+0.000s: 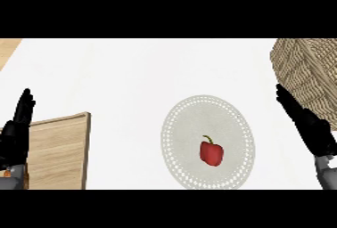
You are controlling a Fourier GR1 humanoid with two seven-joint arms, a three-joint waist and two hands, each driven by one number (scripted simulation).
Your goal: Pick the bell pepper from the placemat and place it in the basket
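White counter point(125, 71) fills the frame. Woven basket point(308, 71) occupies the upper right corner. Wooden board point(59, 151) lies at lower left. Round pale placemat point(191, 116) sits right of centre. Right hand point(309, 127), at the right edge just below the basket, has straight fingers, holding nothing. Left hand point(16, 129), at the left edge, likewise. Red bell pepper point(211, 152) lies on the placemat's lower half.

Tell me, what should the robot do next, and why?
Probably lower the right hand toward the pepper. The pepper lies untouched on the placemat, both hands are open and hold nothing, and the right one is nearer to it and to the basket.
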